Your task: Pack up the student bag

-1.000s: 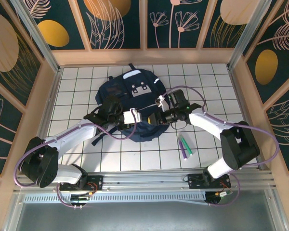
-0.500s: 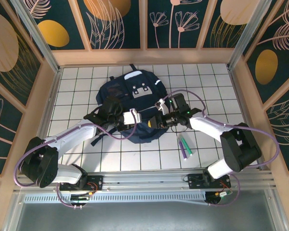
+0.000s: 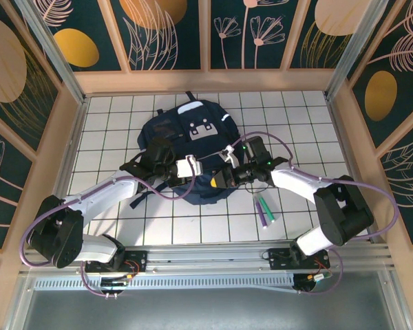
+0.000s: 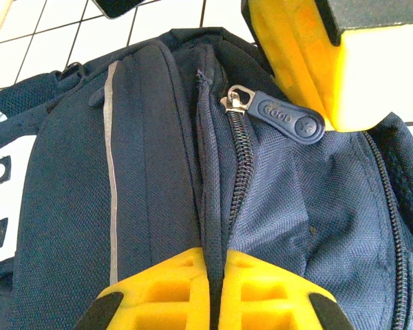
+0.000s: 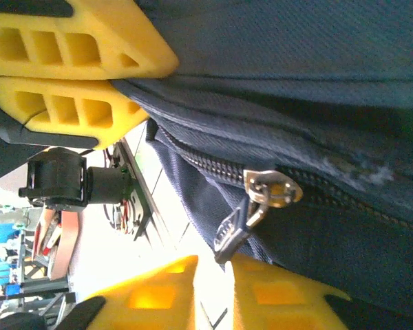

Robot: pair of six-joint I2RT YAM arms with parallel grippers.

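The navy student bag (image 3: 186, 130) lies flat mid-table, its white patch up. My left gripper (image 3: 198, 173) is at the bag's near edge, shut on a fold of navy fabric (image 4: 215, 258) beside the zip. The zip's blue pull tab (image 4: 282, 117) lies just past that fold, against one yellow finger (image 4: 296, 55) of the right gripper. My right gripper (image 3: 215, 181) faces the left one across the zip. Its jaws (image 5: 217, 265) stand a narrow gap apart, with daylight between them. The metal slider's pull (image 5: 234, 230) hangs with its end at the mouth of that gap.
Green and purple markers (image 3: 265, 210) lie on the white tiled table right of the bag's near corner. A bag strap (image 3: 139, 199) trails left under my left arm. Wooden walls (image 3: 79, 137) close the sides and back.
The right gripper has moved slightly nearer at the bag's near edge, and its jaws have narrowed towards the zip pull. The left gripper has kept its hold and place.
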